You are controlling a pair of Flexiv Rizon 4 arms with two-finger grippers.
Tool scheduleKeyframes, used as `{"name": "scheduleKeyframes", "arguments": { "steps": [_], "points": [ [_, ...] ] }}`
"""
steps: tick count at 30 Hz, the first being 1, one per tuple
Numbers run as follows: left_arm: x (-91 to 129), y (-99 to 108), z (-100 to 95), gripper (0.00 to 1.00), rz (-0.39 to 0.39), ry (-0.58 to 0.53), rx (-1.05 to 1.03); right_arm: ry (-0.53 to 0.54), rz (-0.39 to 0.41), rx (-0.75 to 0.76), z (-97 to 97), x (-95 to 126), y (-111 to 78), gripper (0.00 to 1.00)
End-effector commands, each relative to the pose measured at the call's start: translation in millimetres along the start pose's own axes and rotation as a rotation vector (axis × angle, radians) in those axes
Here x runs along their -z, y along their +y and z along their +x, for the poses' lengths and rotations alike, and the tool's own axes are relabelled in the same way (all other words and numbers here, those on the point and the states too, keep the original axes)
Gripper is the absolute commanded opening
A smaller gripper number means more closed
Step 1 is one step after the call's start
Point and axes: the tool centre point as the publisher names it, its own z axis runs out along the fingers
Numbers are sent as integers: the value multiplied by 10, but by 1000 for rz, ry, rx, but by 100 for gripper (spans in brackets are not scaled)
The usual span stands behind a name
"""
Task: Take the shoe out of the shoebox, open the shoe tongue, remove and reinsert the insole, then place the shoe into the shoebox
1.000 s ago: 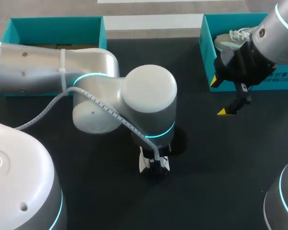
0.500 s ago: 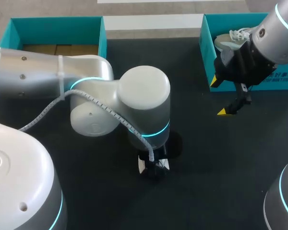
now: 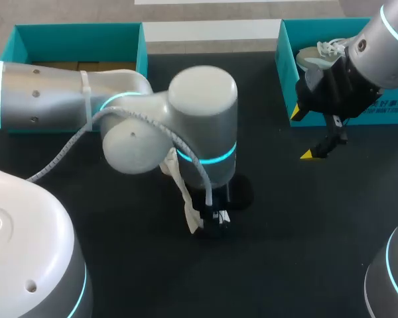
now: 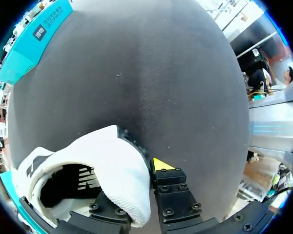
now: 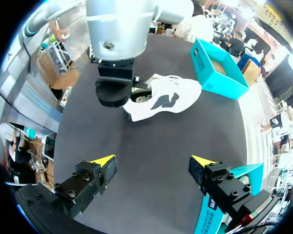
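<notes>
"Where is the shoe?"

"The white shoe point(image 5: 161, 97) is out on the black counter point(image 3: 285, 232), well away from the right shoebox point(image 3: 285, 79). The left end effector point(image 4: 146, 180) is clamped on its soft edge."

"Will it squash?"

"I think so. It looks light and bendy. The firmer rim by the heel may be a better place to pinch."

"And the other arm?"

"The right end effector point(image 5: 154, 163) hangs just beside that box, fingers wide apart, holding nothing."

"What's in the boxes?"

"That box holds a second shoe point(image 3: 316, 56). The left shoebox point(image 3: 79, 29), far across from it, shows only brown card point(image 3: 66, 65)."
</notes>
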Motion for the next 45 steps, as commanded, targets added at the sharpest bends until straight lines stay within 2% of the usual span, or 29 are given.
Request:
{"name": "scheduleKeyframes", "arguments": {
  "steps": [1, 4, 9, 15, 35, 36, 40, 45],
  "points": [
    [384, 181, -18, 0, 33, 32, -46, 0, 2, 0, -4, -17, 4, 100],
    [544, 221, -24, 0, 34, 55, -93, 0, 2, 0, -4, -17, 4, 100],
    [972, 308, -66, 0, 45, 120, -178, 0, 2, 0, -4, -17, 4, 100],
    [1329, 358, -81, 0, 23, 122, -266, 0, 2, 0, -4, -17, 4, 100],
    [1329, 358, -81, 0, 23, 122, -266, 0, 2, 0, -4, -17, 4, 100],
    [1341, 368, -73, 0, 17, 151, -288, 0, 2, 0, -4, -17, 4, 100],
    [1587, 502, -68, 0, -2, 222, -343, 0, 2, 0, -4, -17, 4, 100],
    [1866, 715, -101, 0, -59, 252, -394, 0, 2, 0, -4, -17, 4, 100]
  ]
}}
